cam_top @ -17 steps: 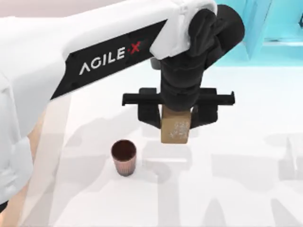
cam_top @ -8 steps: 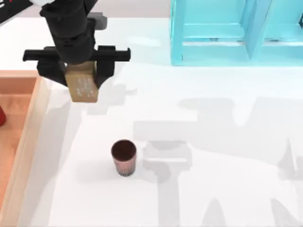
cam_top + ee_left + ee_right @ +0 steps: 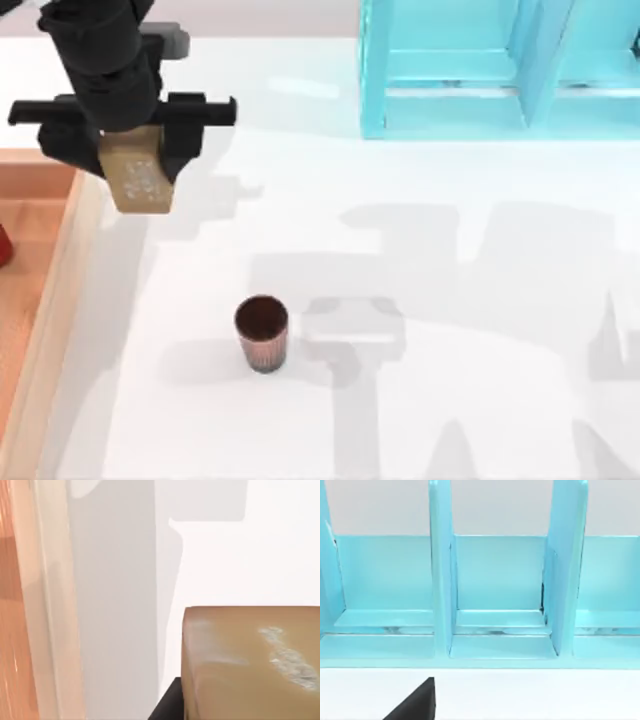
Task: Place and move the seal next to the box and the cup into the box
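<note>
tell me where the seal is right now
In the top view the seal sits at the far left, shut in the left gripper, just right of the box wall and up-left of the cup.

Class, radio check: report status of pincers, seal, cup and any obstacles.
Left pincer shut on tan-brown seal block, beside orange-brown wooden box wall. Dark ribbed cup upright on table, untouched. Path unobstructed.

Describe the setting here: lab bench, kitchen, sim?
Most likely a simulated tabletop test scene: a plain white table with flat rendered shadows, a turquoise shelf at the back, a wooden box at the left, and the left gripper holding a seal near a cup.
</note>
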You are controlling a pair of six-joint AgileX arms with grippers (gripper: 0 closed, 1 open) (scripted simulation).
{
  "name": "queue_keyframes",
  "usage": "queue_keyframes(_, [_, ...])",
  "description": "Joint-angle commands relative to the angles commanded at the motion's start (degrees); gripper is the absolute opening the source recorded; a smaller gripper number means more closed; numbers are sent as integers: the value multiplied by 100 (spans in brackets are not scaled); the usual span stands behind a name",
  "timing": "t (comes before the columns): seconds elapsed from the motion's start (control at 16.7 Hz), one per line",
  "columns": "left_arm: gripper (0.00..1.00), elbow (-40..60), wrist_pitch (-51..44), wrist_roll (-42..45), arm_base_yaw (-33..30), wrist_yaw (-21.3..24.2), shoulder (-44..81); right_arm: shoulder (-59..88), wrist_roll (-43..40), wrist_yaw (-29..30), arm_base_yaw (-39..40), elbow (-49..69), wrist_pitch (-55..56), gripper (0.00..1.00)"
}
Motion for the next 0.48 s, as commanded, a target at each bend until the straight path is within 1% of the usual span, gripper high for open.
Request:
queue_keyframes(0.12, [0, -204, 215, 10, 16, 9, 28, 0, 0, 0, 0, 0, 0, 100])
queue_keyframes(0.36, [0, -877, 1086, 29, 42, 9, 132, 0, 0, 0, 0, 0, 0, 100])
queue_keyframes(0.48, [0, -1099, 1328, 37, 54, 15, 199, 0, 0, 0, 0, 0, 0, 100])
